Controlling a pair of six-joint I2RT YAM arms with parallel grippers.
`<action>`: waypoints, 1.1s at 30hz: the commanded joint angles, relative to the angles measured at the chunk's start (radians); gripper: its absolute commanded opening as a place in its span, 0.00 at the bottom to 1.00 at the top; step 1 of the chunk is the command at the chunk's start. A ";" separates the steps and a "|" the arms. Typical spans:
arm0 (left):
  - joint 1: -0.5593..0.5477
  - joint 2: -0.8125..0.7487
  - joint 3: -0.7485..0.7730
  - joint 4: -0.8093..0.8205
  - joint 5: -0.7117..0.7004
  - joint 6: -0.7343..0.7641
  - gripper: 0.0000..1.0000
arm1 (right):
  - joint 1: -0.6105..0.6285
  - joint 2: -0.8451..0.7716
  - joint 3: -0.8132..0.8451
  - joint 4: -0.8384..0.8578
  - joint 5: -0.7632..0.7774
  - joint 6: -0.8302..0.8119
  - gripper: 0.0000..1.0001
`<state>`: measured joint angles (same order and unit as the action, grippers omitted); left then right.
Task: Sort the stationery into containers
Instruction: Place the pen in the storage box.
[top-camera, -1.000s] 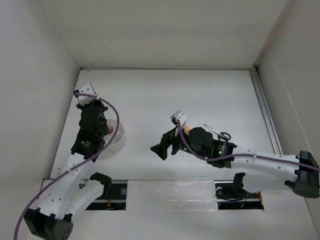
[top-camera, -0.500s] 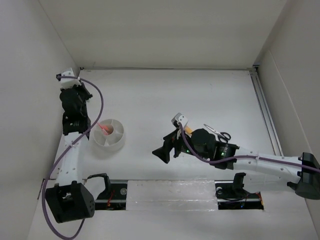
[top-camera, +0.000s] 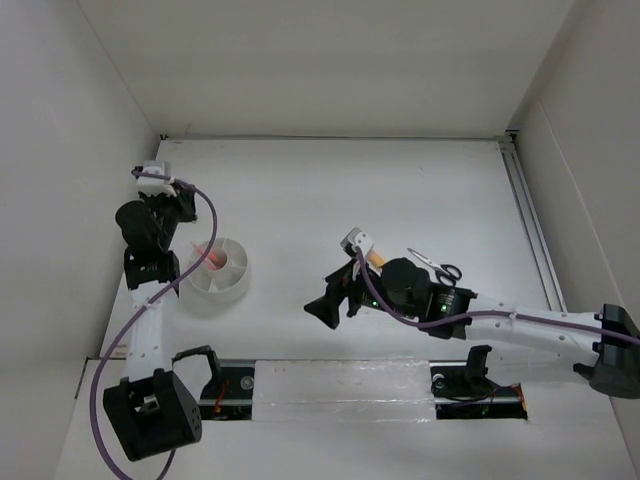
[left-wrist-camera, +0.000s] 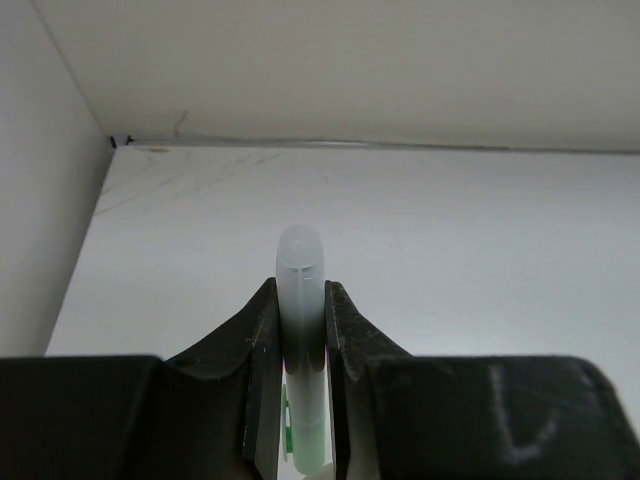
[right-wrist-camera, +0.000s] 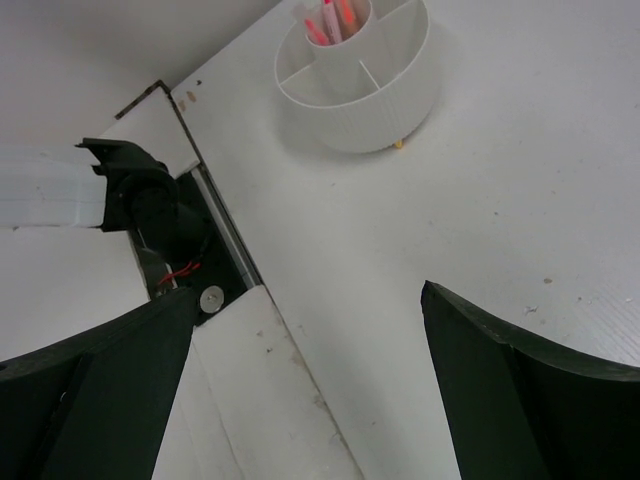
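At the counter's (top-camera: 330, 190) left edge, we see the left gripper (left-wrist-camera: 300, 310) clenched on a green marker (left-wrist-camera: 301, 265), near the white tub (right-wrist-camera: 360, 105). Pink pens (right-wrist-camera: 322, 25) stand in that tub. Mid-counter, the right gripper (right-wrist-camera: 310, 390) hovers, spread wide and empty; scissors (top-camera: 440, 267) lie beside its arm.

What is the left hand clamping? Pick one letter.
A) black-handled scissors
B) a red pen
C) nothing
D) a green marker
D: in the left wrist view the left hand is shut on a pale green marker, while the scissors lie far off on the table.
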<state>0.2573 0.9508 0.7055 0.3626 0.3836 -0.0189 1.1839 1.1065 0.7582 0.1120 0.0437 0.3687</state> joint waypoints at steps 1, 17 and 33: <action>0.003 0.009 -0.029 0.095 0.135 0.033 0.00 | -0.004 -0.065 0.006 0.049 -0.015 -0.014 1.00; 0.003 0.132 -0.127 0.093 0.132 0.063 0.00 | -0.004 -0.169 -0.031 0.049 -0.042 -0.014 1.00; -0.038 0.122 -0.136 0.056 0.057 0.105 0.00 | -0.004 -0.197 -0.049 0.049 -0.013 -0.024 1.00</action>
<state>0.2195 1.1046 0.5758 0.3931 0.4362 0.0692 1.1839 0.9283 0.7200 0.1200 0.0193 0.3618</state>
